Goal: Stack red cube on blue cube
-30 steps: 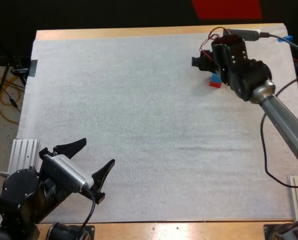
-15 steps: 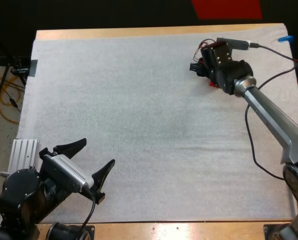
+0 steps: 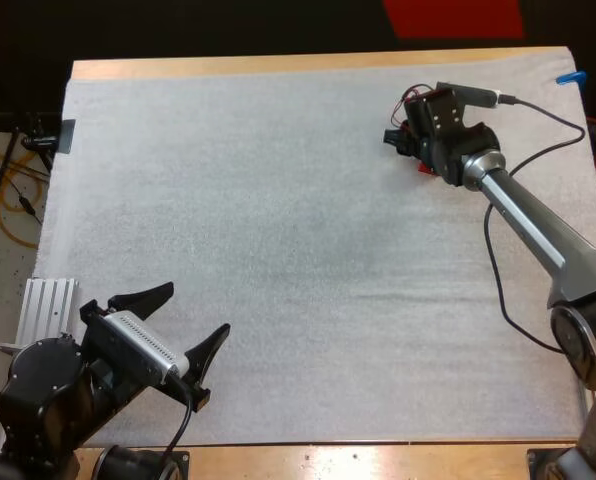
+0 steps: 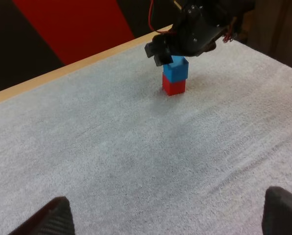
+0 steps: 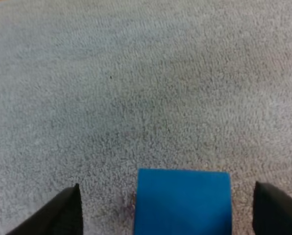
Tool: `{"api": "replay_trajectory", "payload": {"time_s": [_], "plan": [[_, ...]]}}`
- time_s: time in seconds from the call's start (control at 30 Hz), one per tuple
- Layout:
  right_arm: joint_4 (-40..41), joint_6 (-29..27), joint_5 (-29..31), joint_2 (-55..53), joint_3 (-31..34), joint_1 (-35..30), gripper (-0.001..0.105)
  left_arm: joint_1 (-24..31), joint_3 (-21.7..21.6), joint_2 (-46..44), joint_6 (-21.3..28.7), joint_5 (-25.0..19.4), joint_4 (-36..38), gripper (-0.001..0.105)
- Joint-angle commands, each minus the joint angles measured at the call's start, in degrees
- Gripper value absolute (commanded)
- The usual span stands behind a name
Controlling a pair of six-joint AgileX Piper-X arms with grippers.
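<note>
The blue cube (image 4: 176, 68) sits on top of the red cube (image 4: 174, 86), at the far right of the mat (image 3: 278, 220). That is the reverse of the order the task names: red is under, blue over. In the left wrist view the blue one looks a shade off-square on the red one, though this is hard to judge.

The right gripper (image 5: 170, 205) hangs just over the pair. Its fingers (image 5: 62, 213) are spread wide, one on each side of the blue cube and clear of it, pinching nothing.

The likely trouble is a knock. The fingers are low beside the top cube, so any sideways drift or tilt as the arm pulls away could catch an edge and tip the blue cube off. If the order is to be put right, both cubes must be handled again, and closing on the top one off-centre could drag the red one along or scatter the two.

The left gripper (image 3: 197, 307) rests at the near left corner of the mat, fingers spread and holding nothing, well apart from the cubes and in nobody's way. The table (image 3: 278, 65) shows as a wooden strip beyond the mat, near the stack
</note>
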Motion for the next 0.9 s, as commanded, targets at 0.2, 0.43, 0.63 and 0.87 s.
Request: {"api": "replay_trajectory", "payload": {"time_s": [0.2,0.43,0.63,0.87], "plan": [[0.5,0.1,-4.5,0.7,-0.7,-2.2,0.069,-0.1,-0.4,0.0,-0.2,0.2,-0.3,0.075],[0.5,0.1,-8.8,0.8,-0.7,-2.3,0.049,-0.1,-0.4,0.0,-0.2,0.2,-0.3,0.075],[0.9,0.1,-8.7,0.5,-0.7,-2.3,0.033,-0.1,-0.4,0.0,-0.2,0.2,-0.3,0.075],[3.3,-3.1,-8.7,-5.4,-0.7,-2.1,0.033,-0.1,-0.4,0.0,-0.2,0.2,-0.3,0.075]]}}
